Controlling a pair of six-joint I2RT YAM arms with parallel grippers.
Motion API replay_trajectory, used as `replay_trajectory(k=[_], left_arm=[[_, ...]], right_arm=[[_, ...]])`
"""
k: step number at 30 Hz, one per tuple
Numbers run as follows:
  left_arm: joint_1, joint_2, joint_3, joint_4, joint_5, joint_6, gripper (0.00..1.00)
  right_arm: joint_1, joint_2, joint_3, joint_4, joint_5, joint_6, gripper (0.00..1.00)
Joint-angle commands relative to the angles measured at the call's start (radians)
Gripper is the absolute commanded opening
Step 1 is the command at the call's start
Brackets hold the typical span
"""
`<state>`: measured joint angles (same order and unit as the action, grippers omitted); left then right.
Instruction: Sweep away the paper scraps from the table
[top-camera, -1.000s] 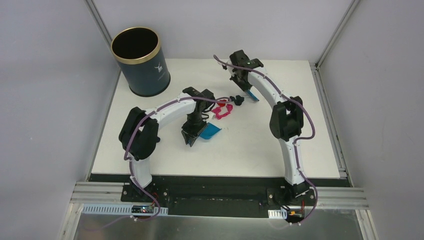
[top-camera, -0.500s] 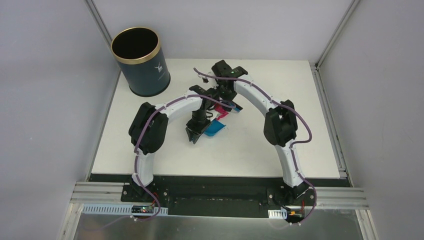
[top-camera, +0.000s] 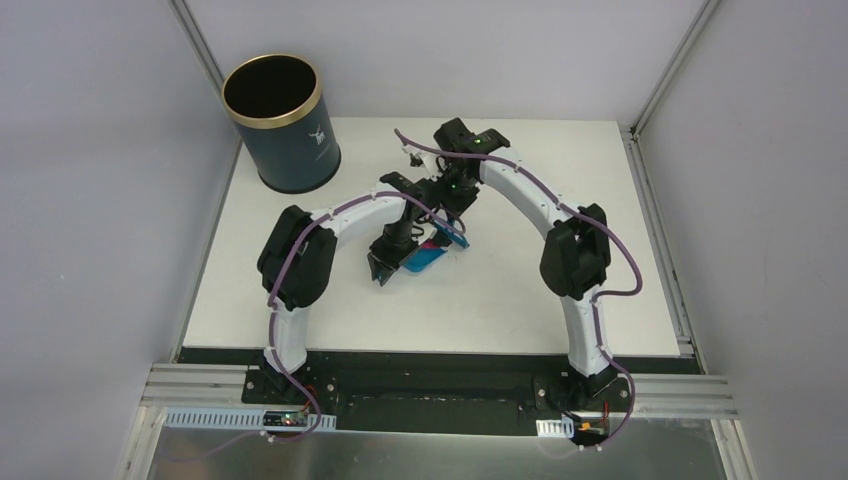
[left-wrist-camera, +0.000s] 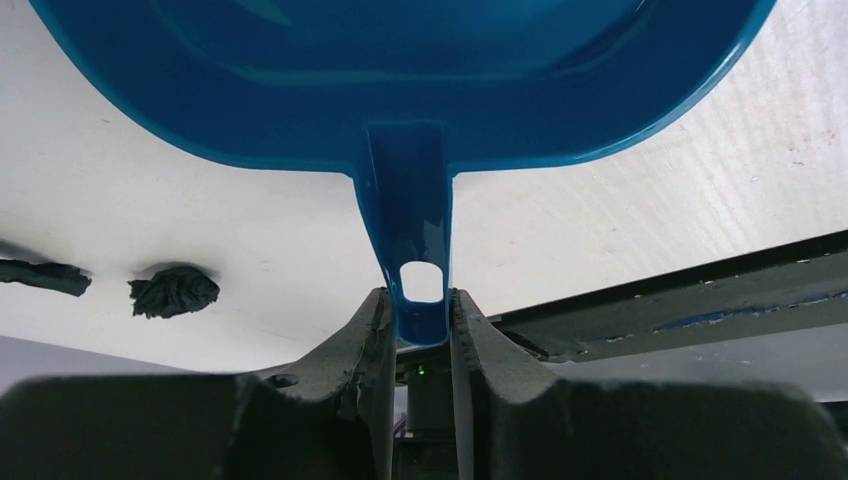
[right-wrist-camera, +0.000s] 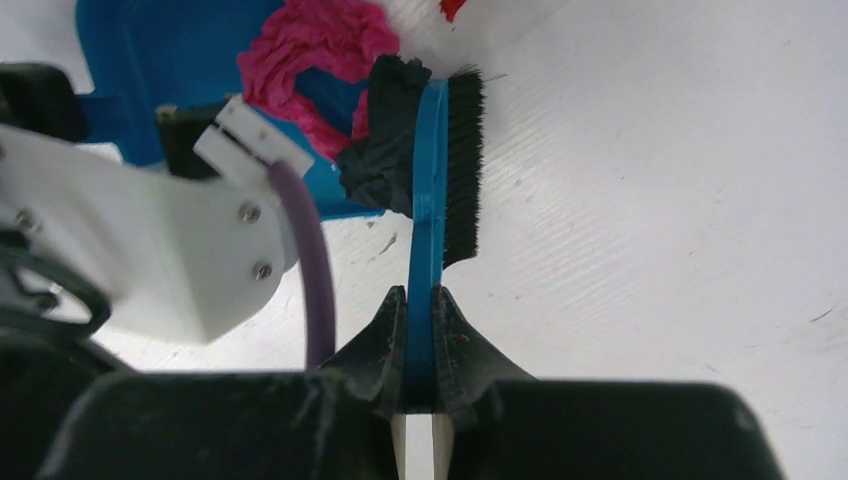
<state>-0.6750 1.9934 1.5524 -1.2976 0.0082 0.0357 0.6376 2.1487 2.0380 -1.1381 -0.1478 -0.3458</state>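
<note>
We see a dark blue cylindrical bin (top-camera: 280, 125) with a gold rim standing upright, its mouth open, at the far left corner, close to the grey walls (top-camera: 90, 200). Near the middle we find a blue plastic dustpan (left-wrist-camera: 400, 70), its short handle pierced by a hole, and a blue hand brush (right-wrist-camera: 428, 190) with black bristles, edge-on, just beside the pan's mouth.

Both arms arch inward and meet at the dustpan (top-camera: 427, 259), elbows lifted. The left arm (top-camera: 300, 258) curves in to the pan's near-left side, and the left gripper (left-wrist-camera: 420, 310) is clamped on the pan's handle with a finger on either flank. The right arm (top-camera: 572, 262) reaches in from the pan's far-right side, wrist tipped down. The right gripper (right-wrist-camera: 420, 305) pinches the brush (right-wrist-camera: 430, 170) handle at the pan's mouth.
</note>
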Motion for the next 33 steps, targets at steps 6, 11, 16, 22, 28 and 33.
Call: replay_trajectory(k=[6, 11, 16, 22, 28, 33], left_arm=[[0.000, -0.056, -0.064, 0.141, -0.013, -0.003, 0.00], [-0.004, -0.127, -0.148, 0.213, -0.026, -0.002, 0.00], [-0.017, -0.209, -0.210, 0.287, -0.061, -0.003, 0.00], [-0.036, -0.256, -0.253, 0.316, -0.091, 0.002, 0.00], [-0.037, -0.258, -0.272, 0.315, -0.101, 0.003, 0.00], [-0.037, -0.253, -0.272, 0.311, -0.116, -0.007, 0.00]], right_arm=[[0.052, -0.123, -0.056, -0.151, -0.371, 0.060, 0.00], [0.005, -0.110, -0.054, -0.129, -0.435, 0.119, 0.00], [-0.060, -0.102, -0.039, -0.112, -0.519, 0.184, 0.00], [-0.093, -0.141, -0.064, -0.094, -0.339, 0.172, 0.00], [-0.192, -0.157, 0.023, -0.132, -0.293, 0.140, 0.00], [-0.254, -0.066, 0.158, -0.195, -0.308, 0.126, 0.00]])
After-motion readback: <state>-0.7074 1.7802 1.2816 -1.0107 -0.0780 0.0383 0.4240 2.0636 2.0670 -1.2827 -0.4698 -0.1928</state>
